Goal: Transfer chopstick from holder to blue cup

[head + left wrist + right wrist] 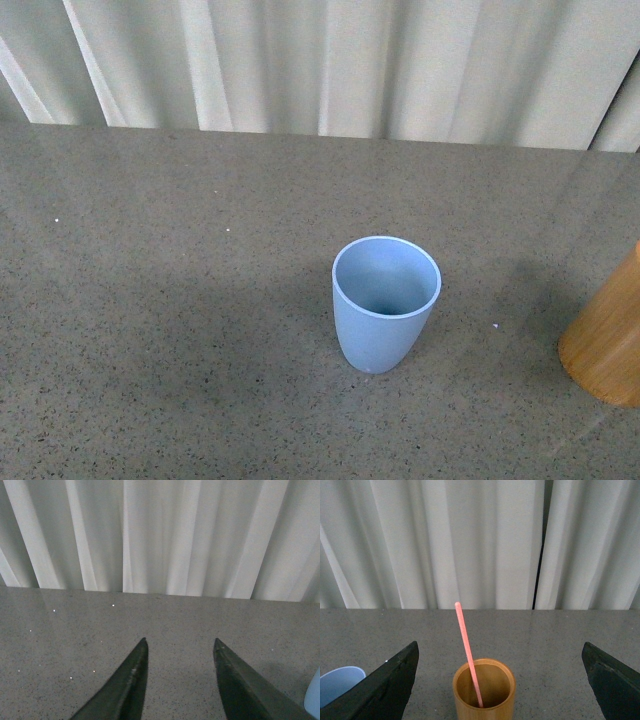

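Right pincer fingers sit closest to the lens in the right wrist cam: two dark wedges at the frame edges, spread v. wide, nothing btwn them but air. Straight ahead of that gap stands the bamboo holder, upright on the desk, untouched by either finger. Pink chopstick is in the holder, lower end down inside, tilted, upper part sticking well above the rim. Blue cup shows partly beside one finger, apart from the holder.

Left pincer in the left wrist cam: two dark pointed fingers, moderately apart, gripping nothing, over speckled grey desk. Sliver of the blue cup sits at that frame's edge.

Front cam: blue cup upright approx mid-desk, mouth open, interior plain blue. Holder is cut off at the right edge, well to the cup's right, w/ a strip of desk btwn them. Its top is out of frame, so can't see the chopstick from here. White pleated curtain hangs behind the desk's far edge.
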